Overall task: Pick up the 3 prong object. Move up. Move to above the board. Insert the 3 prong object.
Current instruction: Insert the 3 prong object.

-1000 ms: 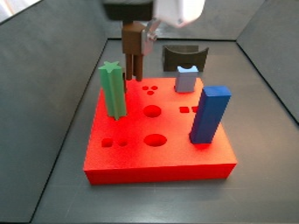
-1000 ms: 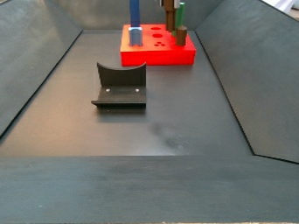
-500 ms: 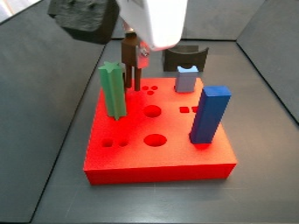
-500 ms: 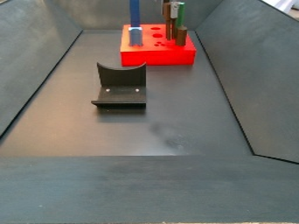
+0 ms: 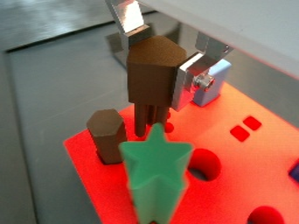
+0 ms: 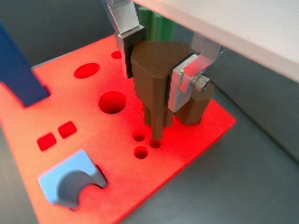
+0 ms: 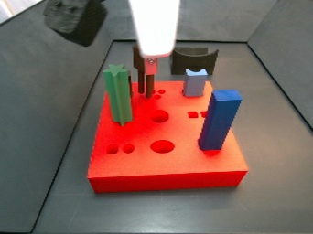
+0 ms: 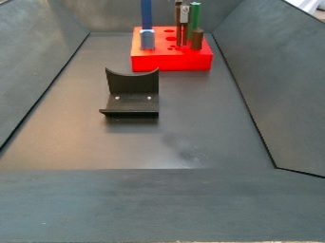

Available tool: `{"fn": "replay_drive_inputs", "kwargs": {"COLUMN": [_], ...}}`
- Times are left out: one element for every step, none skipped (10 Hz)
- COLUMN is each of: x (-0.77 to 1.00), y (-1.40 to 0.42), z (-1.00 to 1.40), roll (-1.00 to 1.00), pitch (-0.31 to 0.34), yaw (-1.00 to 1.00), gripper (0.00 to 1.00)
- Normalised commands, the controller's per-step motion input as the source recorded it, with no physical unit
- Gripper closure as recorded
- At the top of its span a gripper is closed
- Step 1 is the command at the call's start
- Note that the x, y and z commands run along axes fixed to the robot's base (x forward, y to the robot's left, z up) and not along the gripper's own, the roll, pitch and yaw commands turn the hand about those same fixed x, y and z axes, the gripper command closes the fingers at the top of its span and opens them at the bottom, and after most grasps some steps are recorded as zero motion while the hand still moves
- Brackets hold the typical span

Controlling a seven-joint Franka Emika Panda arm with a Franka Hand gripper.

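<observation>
My gripper [image 6: 158,74] is shut on the 3 prong object [image 6: 156,87], a brown piece with a blocky top and thin prongs. It is upright over the red board [image 6: 111,153], and its prong tips reach the small round holes there. In a wrist view the silver fingers [image 5: 194,70] clamp the piece's top [image 5: 152,74]. In a side view the piece [image 7: 146,78] stands at the board's [image 7: 166,169] far edge under the white gripper body [image 7: 156,27]. It also shows small in a side view [image 8: 181,21] on the board [image 8: 172,61].
A green star-topped post [image 7: 119,91] stands right beside the held piece. A short brown peg [image 5: 105,136] stands close by. A tall blue block [image 7: 221,119] and a light blue arched piece [image 7: 196,84] stand on the board. The fixture [image 8: 131,93] stands on the floor.
My gripper has come down with the 3 prong object, from above the board to prong tips at the small holes. Nothing else moved.
</observation>
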Motion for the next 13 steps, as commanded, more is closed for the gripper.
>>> {"fn": "replay_drive_inputs", "kwargs": {"x": [0.05,0.21,0.20,0.17,0.00,0.00,0.00,0.00,0.05,0.09,0.05,0.10,0.13], "y": [0.00,0.02,0.01,0.06,0.00,0.00,0.00,0.00,0.00,0.14,0.18,0.21,0.07], "z": [0.00,0.09,0.10,0.24,-0.04,-0.29,-0.41,-0.38,-0.24,-0.24,-0.26,-0.33,-0.53], "roll": [-0.05,-0.06,-0.04,0.00,0.00,0.05,0.07,0.04,0.00,0.00,0.02,0.05,0.06], "pitch": [-0.161,-0.044,-0.010,0.000,0.000,0.000,-0.011,-0.034,-0.066,0.000,0.000,0.000,-0.031], "yaw": [-0.97,-0.89,-0.91,-0.57,0.00,0.00,-0.03,-0.09,-0.13,-0.09,-0.08,-0.06,0.00], "gripper": [1.00,1.00,1.00,1.00,1.00,1.00,1.00,1.00,1.00,1.00,1.00,1.00,1.00]}}
